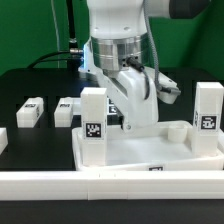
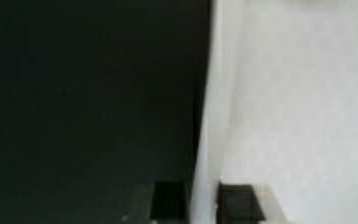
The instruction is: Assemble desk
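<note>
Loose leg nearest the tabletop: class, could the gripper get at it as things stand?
Probably, after releasing: the gripper is shut on the tabletop rim, while the leg lies uncovered on the black table.

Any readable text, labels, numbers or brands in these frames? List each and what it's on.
Words, numbers, brands: none readable.
Black-and-white marker tags, patterns only, no characters: upright leg at the exterior view's left; second upright leg at its right; tabletop, front edge.
Lying legs: dark marks too small to read.
Wrist view: blurred, nothing written.
</note>
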